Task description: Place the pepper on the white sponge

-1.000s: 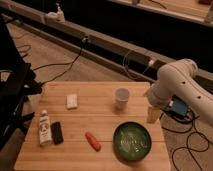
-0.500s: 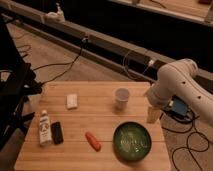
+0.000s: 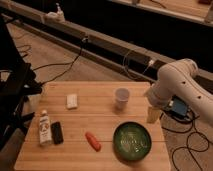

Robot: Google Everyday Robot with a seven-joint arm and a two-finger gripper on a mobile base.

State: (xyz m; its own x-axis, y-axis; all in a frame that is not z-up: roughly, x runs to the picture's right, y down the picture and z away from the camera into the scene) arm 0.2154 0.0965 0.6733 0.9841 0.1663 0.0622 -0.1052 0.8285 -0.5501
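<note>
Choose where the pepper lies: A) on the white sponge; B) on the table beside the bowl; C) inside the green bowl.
B: the pepper lies on the table beside the green bowl, apart from the white sponge; the gripper hangs near the table's edge.

One each: pepper [image 3: 93, 141], sponge [image 3: 72, 101], bowl [image 3: 132, 142], right-edge gripper [image 3: 153, 116].

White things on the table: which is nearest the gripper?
The paper cup, close to the gripper at the right edge; the sponge and tube lie far left.
</note>
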